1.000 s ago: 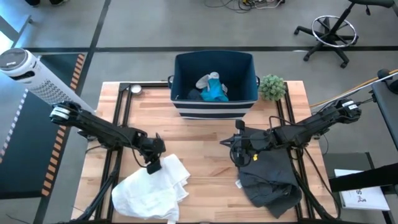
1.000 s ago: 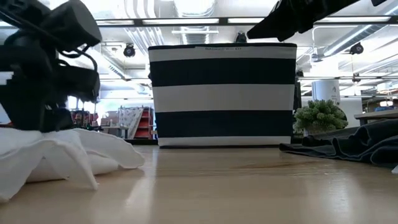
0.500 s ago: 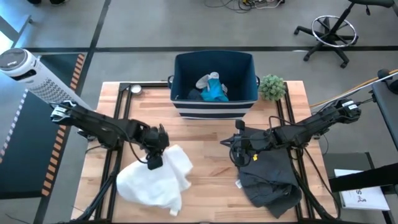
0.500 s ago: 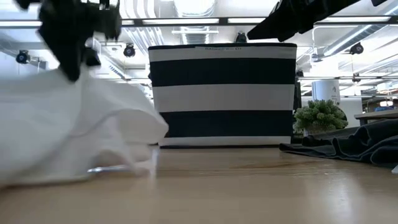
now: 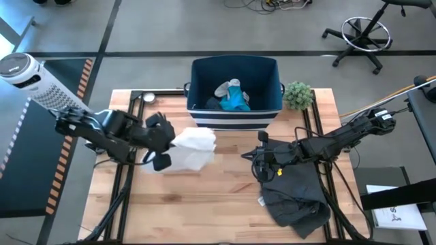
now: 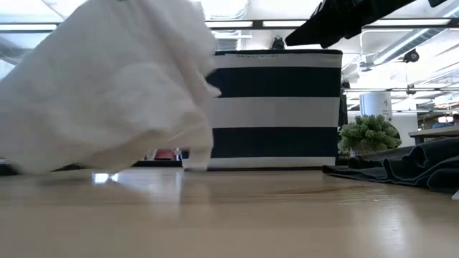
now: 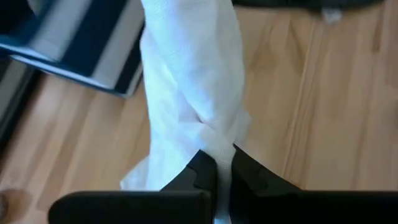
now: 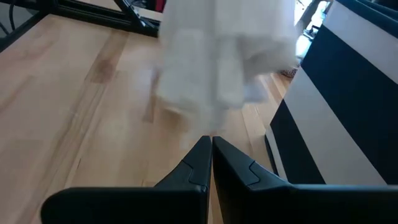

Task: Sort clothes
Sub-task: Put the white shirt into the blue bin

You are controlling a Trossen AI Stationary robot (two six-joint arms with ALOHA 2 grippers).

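White garment (image 5: 193,148) now lifted binward, long axis crosswise, pinched in left claw (image 5: 165,144).

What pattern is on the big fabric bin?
Navy fabric bin: wide navy and white stripes, clearest in low view.

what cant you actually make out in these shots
- Low view: the white garment hangs in front and hides part of the striped bin.
- High view: the bin's wall and the teal piece cover whatever lies beneath.
- Right wrist view: the white garment is blurred; its folds cannot be read.
- High view: the dark grey garment sits partly under the right arm, near the right tool.
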